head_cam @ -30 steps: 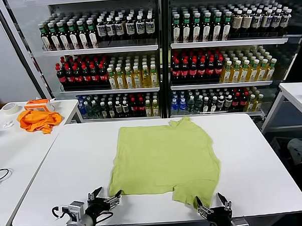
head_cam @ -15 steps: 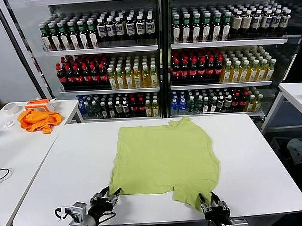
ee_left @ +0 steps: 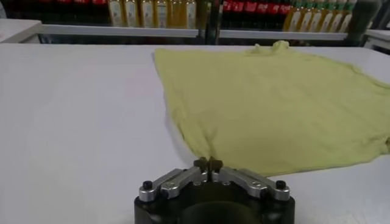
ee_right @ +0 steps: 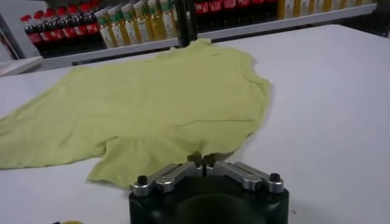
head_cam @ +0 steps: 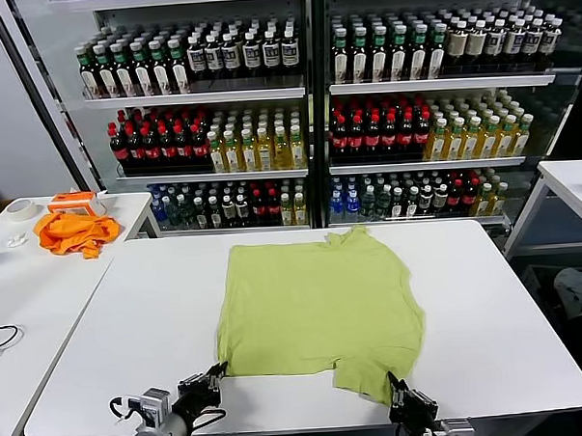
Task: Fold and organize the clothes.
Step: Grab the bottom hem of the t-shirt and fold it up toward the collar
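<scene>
A white table (head_cam: 488,306) stands before shelves of bottled drinks (head_cam: 306,111). The left gripper (head_cam: 213,376) is pinched closed on the near-left corner of the lime-green T-shirt (head_cam: 319,299); the right gripper (head_cam: 403,398) is pinched closed on its near-right corner. The shirt lies flat mid-table.

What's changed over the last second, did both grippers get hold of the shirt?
Both grippers moved in to the near edge of the T-shirt and shut: the left gripper on its near left corner, the right gripper on the near sleeve edge. The near left corner has shifted slightly. The shirt otherwise lies flat as before; the orange cloth has not moved.
</scene>
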Controlling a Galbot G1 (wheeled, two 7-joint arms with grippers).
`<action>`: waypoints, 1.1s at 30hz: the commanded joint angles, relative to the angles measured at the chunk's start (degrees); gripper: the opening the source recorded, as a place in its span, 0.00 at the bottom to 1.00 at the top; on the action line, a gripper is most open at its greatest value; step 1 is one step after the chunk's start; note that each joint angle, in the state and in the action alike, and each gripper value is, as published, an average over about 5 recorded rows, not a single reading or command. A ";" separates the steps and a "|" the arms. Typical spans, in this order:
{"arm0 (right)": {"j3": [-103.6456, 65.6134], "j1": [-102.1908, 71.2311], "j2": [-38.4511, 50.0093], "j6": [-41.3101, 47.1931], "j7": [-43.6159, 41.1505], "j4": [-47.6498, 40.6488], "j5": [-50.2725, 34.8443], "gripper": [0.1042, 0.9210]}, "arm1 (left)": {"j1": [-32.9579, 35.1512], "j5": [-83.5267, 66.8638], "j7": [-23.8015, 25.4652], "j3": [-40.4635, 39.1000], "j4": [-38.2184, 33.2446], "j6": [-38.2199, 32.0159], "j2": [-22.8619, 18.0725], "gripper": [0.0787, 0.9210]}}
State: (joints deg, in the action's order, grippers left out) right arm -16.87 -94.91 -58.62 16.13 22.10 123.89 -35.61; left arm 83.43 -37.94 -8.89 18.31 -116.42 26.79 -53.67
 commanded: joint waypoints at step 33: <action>-7.81 -12.26 5.05 0.37 -2.61 10.08 0.86 0.04 | 12.99 -10.83 3.22 14.88 -9.68 -1.56 7.67 0.01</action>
State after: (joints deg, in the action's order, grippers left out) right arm -24.72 -108.22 -53.64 16.33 18.90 135.34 -34.95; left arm 96.89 -48.32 -5.92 32.71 -127.52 25.49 -46.22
